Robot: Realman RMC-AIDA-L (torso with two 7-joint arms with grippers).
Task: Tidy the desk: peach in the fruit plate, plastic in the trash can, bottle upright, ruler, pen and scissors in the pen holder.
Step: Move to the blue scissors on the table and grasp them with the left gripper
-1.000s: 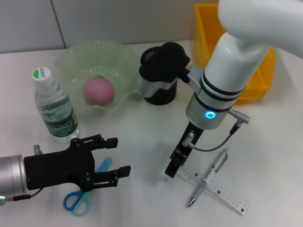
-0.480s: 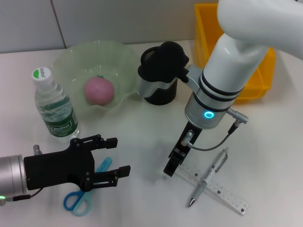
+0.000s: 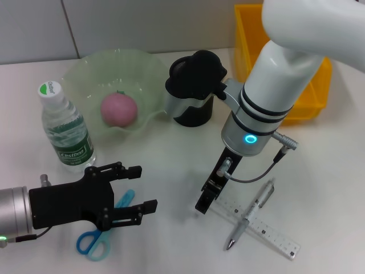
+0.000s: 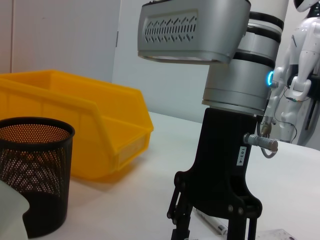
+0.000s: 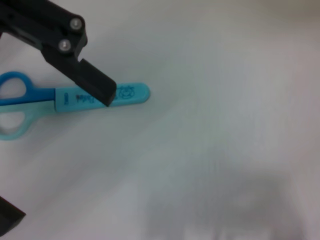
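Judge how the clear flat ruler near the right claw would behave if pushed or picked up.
The clear flat plastic ruler lies flush on the white table, so it would probably slide rather than roll, and a claw may struggle to get under its edge. The silver pen lies across it and would likely shift or roll off. It looks thin and probably light.

Right end effector [image 3: 203, 204] slightly leftward.

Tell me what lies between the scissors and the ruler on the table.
Both grippers' fingers hang there, the right one's near the ruler; the head view shows bare table toward the scissors.
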